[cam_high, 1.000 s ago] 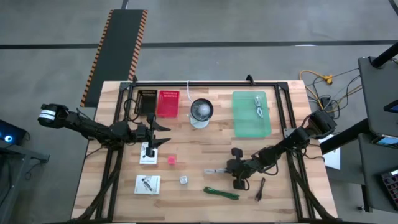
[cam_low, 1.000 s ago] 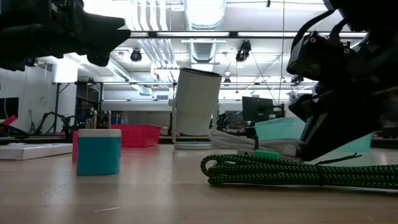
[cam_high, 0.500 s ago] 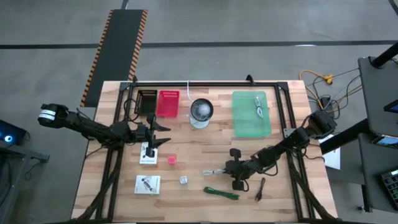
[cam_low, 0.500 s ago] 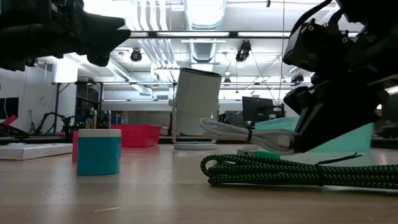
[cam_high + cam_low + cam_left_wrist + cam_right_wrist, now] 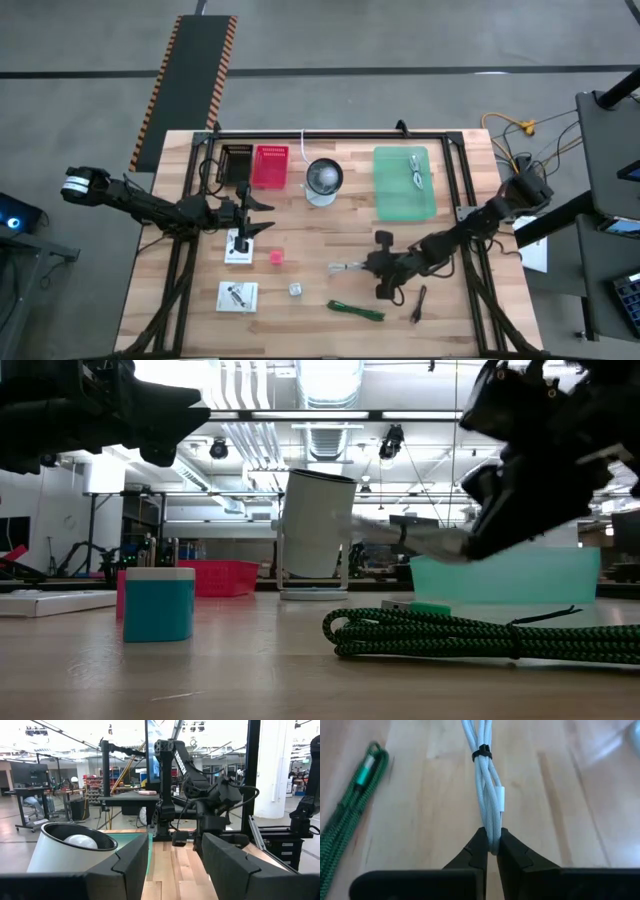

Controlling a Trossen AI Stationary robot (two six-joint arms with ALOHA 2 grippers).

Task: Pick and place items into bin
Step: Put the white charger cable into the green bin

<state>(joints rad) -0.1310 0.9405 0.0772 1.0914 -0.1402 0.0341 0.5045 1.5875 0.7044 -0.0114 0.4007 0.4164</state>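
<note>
My right gripper [image 5: 491,851] pinches a bundled white cable [image 5: 487,795], lifted clear of the table at lower centre-right. Just below lies the coiled green cable [image 5: 357,309]; the bin [image 5: 404,183], upper right, perhaps holds a bundled pale cable.

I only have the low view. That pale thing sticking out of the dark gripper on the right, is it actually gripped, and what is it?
Observer: Yes. The right wrist view shows the right gripper with its jaws shut on one end of a white cable bundle, which is cinched by a black tie.
Operator: Which way is the bin from there?
Observer: From above, the green bin lies farther back on the table than that gripper, past bare wood. It holds a bundled pale cable.
Operator: And the left arm?
Observer: The left gripper is above a white card, jaws open.
</note>
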